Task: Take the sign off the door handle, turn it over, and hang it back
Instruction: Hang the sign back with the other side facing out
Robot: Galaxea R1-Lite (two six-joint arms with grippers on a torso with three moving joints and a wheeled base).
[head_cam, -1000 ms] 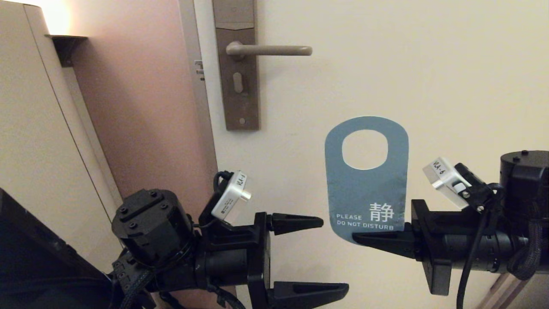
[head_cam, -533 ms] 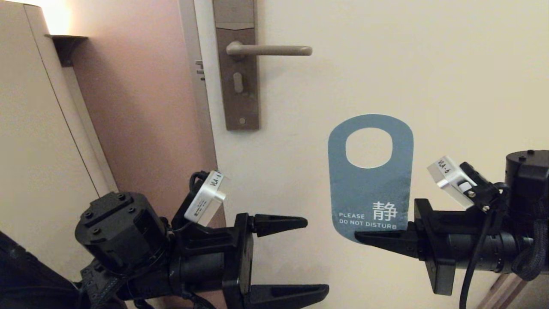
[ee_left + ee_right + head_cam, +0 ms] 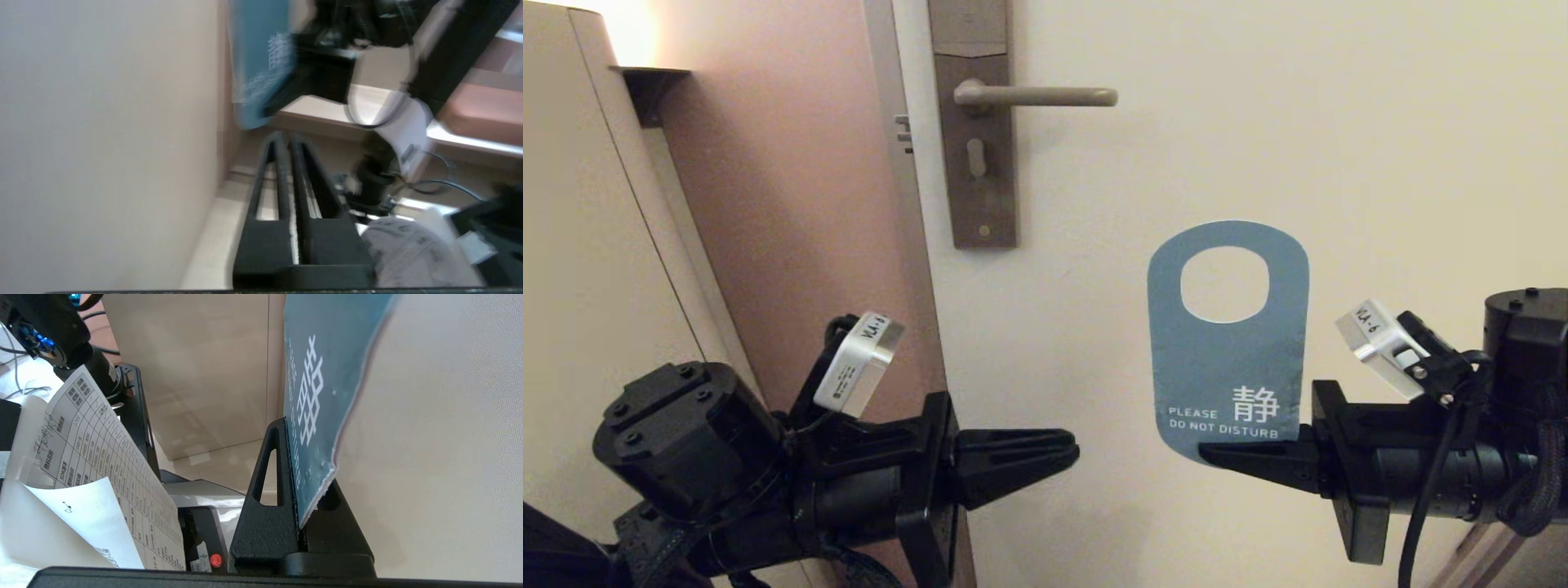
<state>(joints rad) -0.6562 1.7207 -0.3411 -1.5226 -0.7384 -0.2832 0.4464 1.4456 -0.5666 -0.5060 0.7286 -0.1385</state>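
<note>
right gripper [image 3: 1217,452] is pinching the sign [image 3: 1227,343] by its bottom edge, blue side facing out; left gripper [image 3: 1068,451] is closed, empty; door handle [image 3: 1037,96] is bare, so flip before rehanging.

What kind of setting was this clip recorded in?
Probably a hotel guest-room doorway: a blue "PLEASE DO NOT DISTURB" hanger card, a slim beige-grey metal lever handle on a tall brown-grey lock plate, and a plain cream door.
</note>
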